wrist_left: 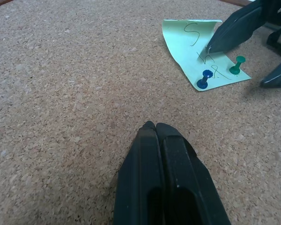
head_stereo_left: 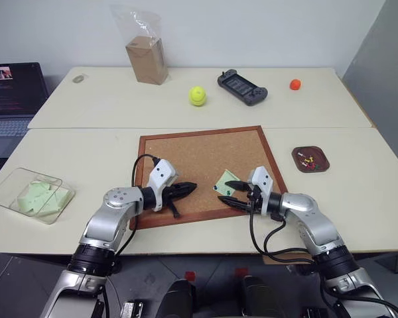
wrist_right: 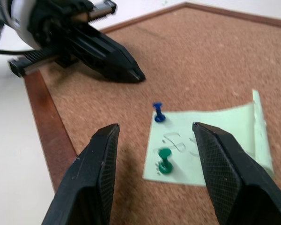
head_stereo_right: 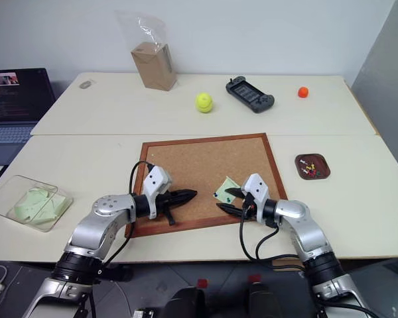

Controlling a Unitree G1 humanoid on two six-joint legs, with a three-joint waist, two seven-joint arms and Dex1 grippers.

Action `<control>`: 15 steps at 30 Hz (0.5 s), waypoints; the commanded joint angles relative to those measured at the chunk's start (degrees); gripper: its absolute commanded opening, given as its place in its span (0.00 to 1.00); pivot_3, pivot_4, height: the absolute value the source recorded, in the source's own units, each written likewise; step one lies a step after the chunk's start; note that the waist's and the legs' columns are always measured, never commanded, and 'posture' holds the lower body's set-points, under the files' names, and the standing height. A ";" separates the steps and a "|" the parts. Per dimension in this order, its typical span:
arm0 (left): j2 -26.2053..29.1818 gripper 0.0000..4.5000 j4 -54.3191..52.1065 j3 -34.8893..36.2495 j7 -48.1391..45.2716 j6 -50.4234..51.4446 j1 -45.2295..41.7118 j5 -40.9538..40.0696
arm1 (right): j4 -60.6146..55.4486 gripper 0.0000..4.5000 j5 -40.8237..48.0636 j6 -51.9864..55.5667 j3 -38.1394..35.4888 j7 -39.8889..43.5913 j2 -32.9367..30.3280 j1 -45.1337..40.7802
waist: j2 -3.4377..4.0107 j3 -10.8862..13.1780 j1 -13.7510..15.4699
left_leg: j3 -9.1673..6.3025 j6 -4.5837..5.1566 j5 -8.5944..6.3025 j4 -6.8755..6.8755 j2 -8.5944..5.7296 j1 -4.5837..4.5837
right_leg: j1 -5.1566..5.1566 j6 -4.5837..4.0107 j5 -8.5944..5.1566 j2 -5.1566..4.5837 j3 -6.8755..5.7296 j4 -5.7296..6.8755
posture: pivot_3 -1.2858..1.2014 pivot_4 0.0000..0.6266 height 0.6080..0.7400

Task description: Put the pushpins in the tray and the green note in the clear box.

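Note:
The green note lies on the cork board, held down by a blue pushpin and a green pushpin. My right gripper hovers open just over the note's near edge, its fingers on either side of the two pins and touching nothing. My left gripper is shut and empty, low over bare cork to the left of the note. The reddish-brown tray sits right of the board with several pushpins in it. The clear box stands at the far left holding green slips.
At the back of the table are a cardboard box in a clear bag, a yellow-green ball, a dark handheld console and a small orange object. A laptop is at the far left.

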 commanded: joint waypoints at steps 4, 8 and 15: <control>0.50 0.00 -0.75 -0.75 -0.38 0.81 1.06 0.55 | 0.84 0.33 -0.62 -1.49 -0.53 0.63 0.62 -0.68 | 0.00 0.00 -0.02 | 0.01 0.00 0.00 0.01 0.00 0.02 | 0.02 0.00 0.00 0.00 0.01 0.00 | 0.52 0.24 1.00; 0.47 0.00 -0.83 -0.84 -0.43 0.89 1.01 0.55 | 1.13 0.17 -1.28 -2.05 -0.59 0.64 0.45 -0.72 | 0.00 0.00 -0.02 | 0.01 0.00 0.00 0.01 0.00 0.04 | 0.03 0.00 0.00 0.00 0.01 0.02 | 0.52 0.24 1.00; 0.33 0.00 -0.46 -0.96 -0.52 0.90 0.65 0.56 | 0.71 0.01 -1.29 -2.56 -0.88 0.51 0.56 -0.60 | 0.00 0.00 -0.02 | 0.01 0.00 0.00 0.01 -0.01 0.06 | 0.04 0.00 0.00 0.00 0.02 0.02 | 0.52 0.24 1.00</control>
